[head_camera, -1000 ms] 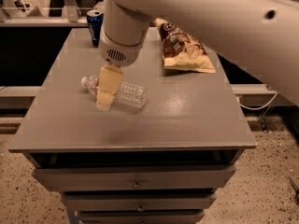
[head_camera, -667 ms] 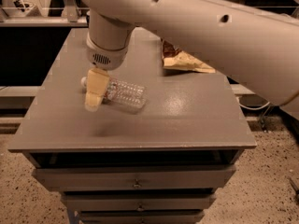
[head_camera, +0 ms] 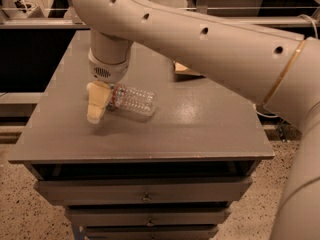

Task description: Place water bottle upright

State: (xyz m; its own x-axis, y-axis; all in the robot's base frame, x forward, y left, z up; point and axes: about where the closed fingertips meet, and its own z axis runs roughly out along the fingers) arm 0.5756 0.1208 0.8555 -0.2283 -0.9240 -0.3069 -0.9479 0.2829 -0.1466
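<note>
Since the earlier frame the arm (head_camera: 200,39) has swung further toward 9 o'clock and now covers the far side of the tabletop (head_camera: 200,124). The water bottle (head_camera: 134,100) hasn't shifted: it lies on its side, at 9 o'clock from tabletop centre, neck end pointing to 9. The claw (head_camera: 100,106) is right against that neck end; can't tell if it's clamped or apart. A bag corner (head_camera: 184,69) shows at 1 o'clock of the bottle.
</note>
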